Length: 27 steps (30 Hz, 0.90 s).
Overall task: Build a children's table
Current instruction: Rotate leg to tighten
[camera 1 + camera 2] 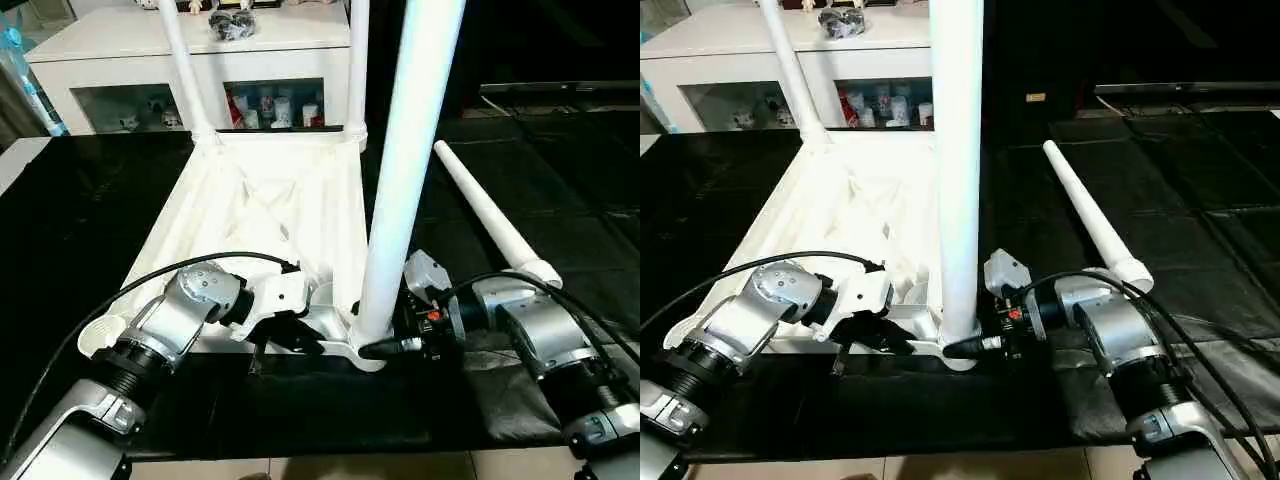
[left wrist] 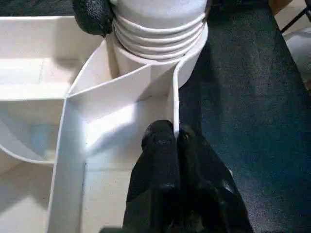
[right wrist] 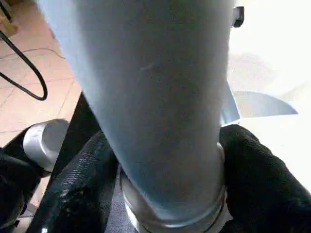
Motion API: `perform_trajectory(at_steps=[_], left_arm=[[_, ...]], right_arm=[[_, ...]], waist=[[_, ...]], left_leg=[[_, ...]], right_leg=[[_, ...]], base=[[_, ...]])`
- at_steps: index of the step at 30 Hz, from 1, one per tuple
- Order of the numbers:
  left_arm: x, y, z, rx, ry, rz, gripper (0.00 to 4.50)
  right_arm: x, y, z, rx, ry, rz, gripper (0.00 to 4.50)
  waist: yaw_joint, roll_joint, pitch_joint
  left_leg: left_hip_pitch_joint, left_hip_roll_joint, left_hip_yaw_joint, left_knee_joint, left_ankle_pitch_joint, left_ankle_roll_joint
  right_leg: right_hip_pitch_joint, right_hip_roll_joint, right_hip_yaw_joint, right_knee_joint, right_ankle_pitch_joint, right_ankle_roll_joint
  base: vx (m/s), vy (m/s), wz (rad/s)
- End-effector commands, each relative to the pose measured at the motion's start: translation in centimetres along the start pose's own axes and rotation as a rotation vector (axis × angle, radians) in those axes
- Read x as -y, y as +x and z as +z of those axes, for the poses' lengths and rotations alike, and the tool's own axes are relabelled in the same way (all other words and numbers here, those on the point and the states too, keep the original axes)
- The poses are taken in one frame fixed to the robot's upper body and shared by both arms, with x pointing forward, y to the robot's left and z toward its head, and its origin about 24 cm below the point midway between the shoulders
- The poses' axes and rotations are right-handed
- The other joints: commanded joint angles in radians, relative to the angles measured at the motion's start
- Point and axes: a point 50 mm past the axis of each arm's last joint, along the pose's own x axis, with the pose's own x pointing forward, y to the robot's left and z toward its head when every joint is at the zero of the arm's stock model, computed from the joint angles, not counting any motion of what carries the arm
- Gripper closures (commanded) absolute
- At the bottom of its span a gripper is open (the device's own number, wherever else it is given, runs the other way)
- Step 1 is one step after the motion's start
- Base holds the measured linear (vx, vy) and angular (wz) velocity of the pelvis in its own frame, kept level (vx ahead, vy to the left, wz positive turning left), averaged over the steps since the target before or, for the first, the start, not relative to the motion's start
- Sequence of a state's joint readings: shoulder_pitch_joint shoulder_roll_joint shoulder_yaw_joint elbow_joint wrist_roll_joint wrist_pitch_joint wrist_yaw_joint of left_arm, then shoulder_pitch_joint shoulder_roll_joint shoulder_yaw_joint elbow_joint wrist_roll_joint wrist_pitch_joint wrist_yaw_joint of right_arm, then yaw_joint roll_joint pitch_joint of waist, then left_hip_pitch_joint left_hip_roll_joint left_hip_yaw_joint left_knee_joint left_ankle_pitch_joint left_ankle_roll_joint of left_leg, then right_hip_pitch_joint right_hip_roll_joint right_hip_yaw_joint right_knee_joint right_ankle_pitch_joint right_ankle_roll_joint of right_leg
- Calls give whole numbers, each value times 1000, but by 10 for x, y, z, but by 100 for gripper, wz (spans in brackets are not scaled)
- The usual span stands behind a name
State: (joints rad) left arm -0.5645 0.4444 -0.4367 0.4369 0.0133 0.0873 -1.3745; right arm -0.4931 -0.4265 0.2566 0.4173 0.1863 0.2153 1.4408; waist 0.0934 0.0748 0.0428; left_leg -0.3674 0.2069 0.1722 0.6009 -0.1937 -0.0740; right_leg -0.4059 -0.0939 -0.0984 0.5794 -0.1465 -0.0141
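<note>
The children's table top lies upside down on a black mat, ribbed underside up. Two white legs stand in its far corner sockets. A third leg stands upright in the near right socket. My right gripper is shut around this leg's base, one finger on each side of it. My left gripper is shut on the table top's thin rim wall just beside that socket. A fourth leg lies loose on the mat to the right.
A white cabinet with glass doors stands behind the table top. The near left corner socket holds no leg. A dark cloth lies under my right forearm. Light floor shows along the mat's near edge.
</note>
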Motion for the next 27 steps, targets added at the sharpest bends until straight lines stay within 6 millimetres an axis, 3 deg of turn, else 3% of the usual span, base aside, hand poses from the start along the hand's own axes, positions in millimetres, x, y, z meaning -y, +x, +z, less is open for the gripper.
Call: perform_trajectory(at_steps=[1,7,11,13,16,17,20,23,24,27], left_arm=[[1,3,5,-7,34,-43,450],[-1,4,6,18,6,-12,450],[-10,7,16,95,-78,95,450],[-17,10,23,133,-123,194,450],[-25,16,32,176,-195,312,450],[-28,19,36,198,-237,374,450],[-33,22,42,223,-299,472,450],[-37,27,49,244,-353,578,450],[-37,30,53,258,-367,600,450],[-35,36,59,266,-381,625,450]], right_arm=[[-2,3,1,-5,0,35,162],[-3,7,4,50,24,26,188],[-4,22,3,63,68,-92,191],[0,34,1,87,106,-206,191],[8,47,2,117,186,-342,191],[11,54,2,118,210,-406,191],[16,62,4,128,245,-495,192],[21,72,8,136,265,-591,192],[22,76,10,138,263,-604,192],[21,83,15,142,253,-603,192]], waist=[[-5,-16,-72],[-4,-17,-72],[-7,-15,-68],[-15,-12,-65],[-33,-15,-61],[-51,-14,-59],[-70,-16,-60],[-73,-17,-63],[-76,-27,-64],[-78,-23,-67]], left_leg=[[8,23,0,-69,-168,74],[8,23,1,-68,-164,74],[8,22,0,-71,-170,60],[11,18,-1,-74,-210,40],[5,12,-6,-79,-232,19],[4,10,-7,-77,-239,12],[2,2,-9,-73,-242,23],[6,2,-6,-70,-224,41],[1,3,-6,-71,-205,49],[-2,8,-6,-70,-171,67]], right_leg=[[55,-48,42,-51,-262,-216],[56,-49,42,-53,-271,-212],[56,-47,42,-55,-288,-204],[55,-49,40,-65,-366,-179],[60,-48,34,-73,-437,-145],[58,-48,32,-78,-461,-135],[59,-48,26,-87,-507,-113],[52,-45,27,-91,-481,-118],[55,-44,29,-85,-451,-126],[57,-43,31,-75,-369,-155]], base=[[0,0,0],[0,0,0],[0,0,0],[0,0,0],[0,0,0],[0,0,0],[0,0,0],[0,0,0],[0,0,0],[0,0,0]])
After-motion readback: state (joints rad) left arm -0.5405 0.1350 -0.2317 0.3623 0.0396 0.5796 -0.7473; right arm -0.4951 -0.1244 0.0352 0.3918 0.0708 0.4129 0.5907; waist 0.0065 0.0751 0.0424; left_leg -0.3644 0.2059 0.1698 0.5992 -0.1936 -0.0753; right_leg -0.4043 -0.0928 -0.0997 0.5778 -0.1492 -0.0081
